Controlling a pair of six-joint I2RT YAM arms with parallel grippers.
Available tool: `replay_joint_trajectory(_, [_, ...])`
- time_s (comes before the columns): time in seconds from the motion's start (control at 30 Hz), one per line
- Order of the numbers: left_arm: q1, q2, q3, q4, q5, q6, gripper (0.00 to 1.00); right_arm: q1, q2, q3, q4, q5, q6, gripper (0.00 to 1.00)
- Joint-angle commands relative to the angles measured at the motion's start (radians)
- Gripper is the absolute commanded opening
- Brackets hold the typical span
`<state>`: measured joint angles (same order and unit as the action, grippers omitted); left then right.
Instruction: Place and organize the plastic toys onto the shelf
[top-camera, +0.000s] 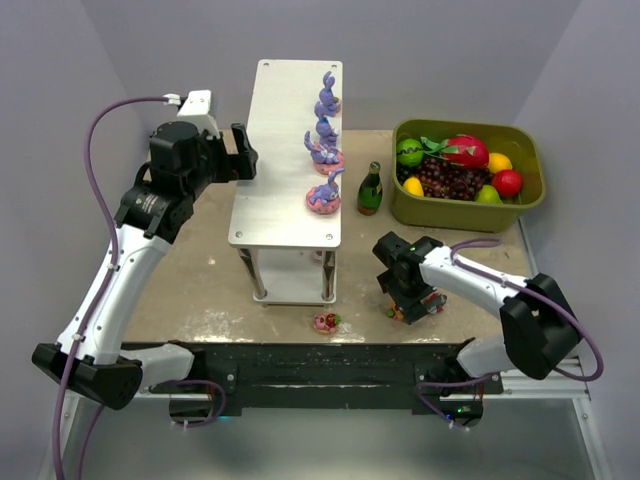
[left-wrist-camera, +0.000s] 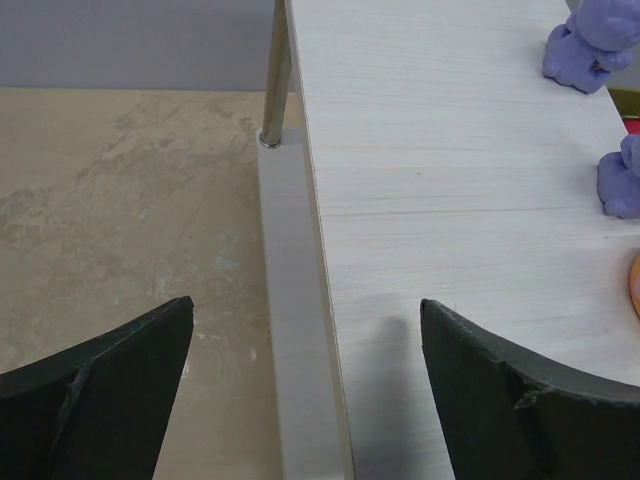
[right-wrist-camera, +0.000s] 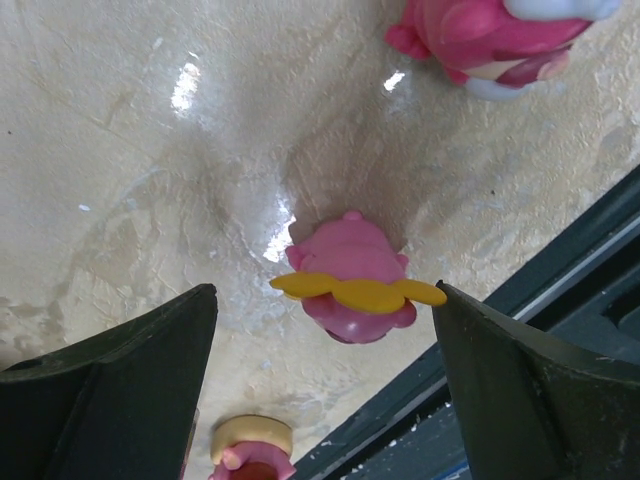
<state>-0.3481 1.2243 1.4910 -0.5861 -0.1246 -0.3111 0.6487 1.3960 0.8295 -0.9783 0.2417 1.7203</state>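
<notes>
The shelf (top-camera: 285, 150) stands mid-table with four purple bunnies (top-camera: 324, 146) in a row along its right edge. My left gripper (top-camera: 245, 152) is open and empty at the shelf's left edge. The left wrist view shows the gripper (left-wrist-camera: 305, 370) straddling the edge of the top board (left-wrist-camera: 450, 200), with bunnies (left-wrist-camera: 585, 45) at the far right. My right gripper (top-camera: 410, 302) is low over the table at the front right. It is open (right-wrist-camera: 325, 380) around a pink toy with yellow wings (right-wrist-camera: 355, 280) and does not touch it. More pink toys lie above (right-wrist-camera: 480, 40) and below (right-wrist-camera: 250, 455).
Another small pink toy (top-camera: 326, 322) lies on the table in front of the shelf. A dark green bottle (top-camera: 370, 190) stands right of the shelf. An olive-green bin (top-camera: 525, 205) of fruit sits at the back right. The table's dark front rail (right-wrist-camera: 560, 330) is close to the right gripper.
</notes>
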Motion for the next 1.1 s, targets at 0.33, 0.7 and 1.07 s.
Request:
replay_joint_trajectory(0.33, [0.008, 0.001, 0.049, 0.025, -0.024, 0.026, 1.00, 0.000, 0.031, -0.030, 0.023, 0.100, 0.033, 0.73])
replay_joint_trajectory(0.7, [0.009, 0.006, 0.049, 0.026, -0.012, 0.021, 1.00, 0.000, -0.009, -0.023, 0.062, 0.186, -0.059, 0.40])
replay_joint_trajectory(1.07, [0.008, 0.004, 0.048, 0.035, -0.009, 0.012, 1.00, -0.004, -0.155, 0.055, 0.369, 0.252, -0.609, 0.00])
